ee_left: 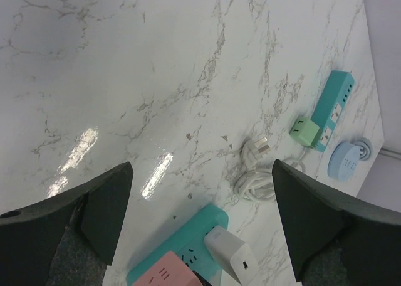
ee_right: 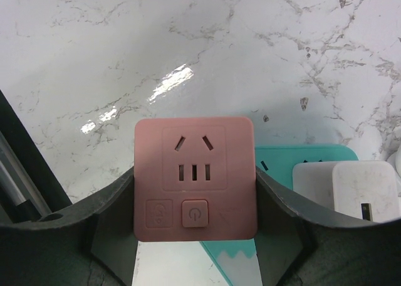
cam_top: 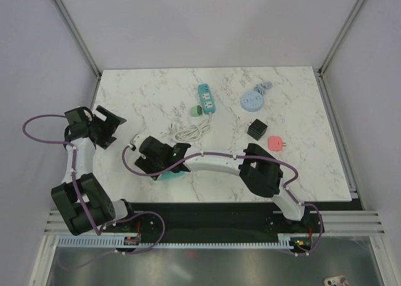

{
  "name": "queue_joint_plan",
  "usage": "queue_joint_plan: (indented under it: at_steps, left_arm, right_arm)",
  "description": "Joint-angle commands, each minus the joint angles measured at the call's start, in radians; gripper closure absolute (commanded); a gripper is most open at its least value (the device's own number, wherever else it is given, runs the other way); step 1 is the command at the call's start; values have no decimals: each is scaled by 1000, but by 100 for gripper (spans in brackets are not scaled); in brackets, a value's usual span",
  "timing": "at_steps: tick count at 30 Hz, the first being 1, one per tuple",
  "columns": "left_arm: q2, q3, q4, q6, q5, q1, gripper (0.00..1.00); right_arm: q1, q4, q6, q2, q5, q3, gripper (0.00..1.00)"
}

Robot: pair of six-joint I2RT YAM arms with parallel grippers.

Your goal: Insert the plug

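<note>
Right tool (ee_right: 194, 195) low around pink plug (ee_right: 194, 154)

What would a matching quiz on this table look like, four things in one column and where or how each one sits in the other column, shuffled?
Things:
1. pink socket adapter
2. green adapter
3. white charger
4. left gripper

Places or states:
A. open, holding nothing
B. on the near teal strip
C. between the fingers of the right gripper
D. against the far teal strip

Pairs: 1-C, 2-D, 3-B, 4-A
</note>
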Motion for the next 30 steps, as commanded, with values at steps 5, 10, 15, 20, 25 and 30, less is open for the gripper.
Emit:
queue_joint_plan:
  at_steps: [5, 10, 15, 20, 25, 30]
  left_arm:
    - [-38, 10, 61, -7, 109, 2, 1]
    - [-44, 4, 101, -7, 176, -7, 1]
    - [-58, 10, 104, 8, 200, -38, 2]
    - [-73, 22, 110, 40, 238, -81, 3]
    - [-72, 67, 96, 137, 255, -252, 4]
    - [-59, 133, 15, 229, 236, -467, 5]
  right_arm:
    - [-7, -181, 20, 10, 42, 80, 32]
    - [-7, -218, 11, -26, 90, 146, 20]
    - [-7, -230, 5, -89, 71, 172, 9]
    - [-25, -233, 70, -238, 19, 108, 7]
    - [-105, -242, 175, -440, 99, -74, 7]
    - [-340, -262, 301, -666, 166, -310, 7]
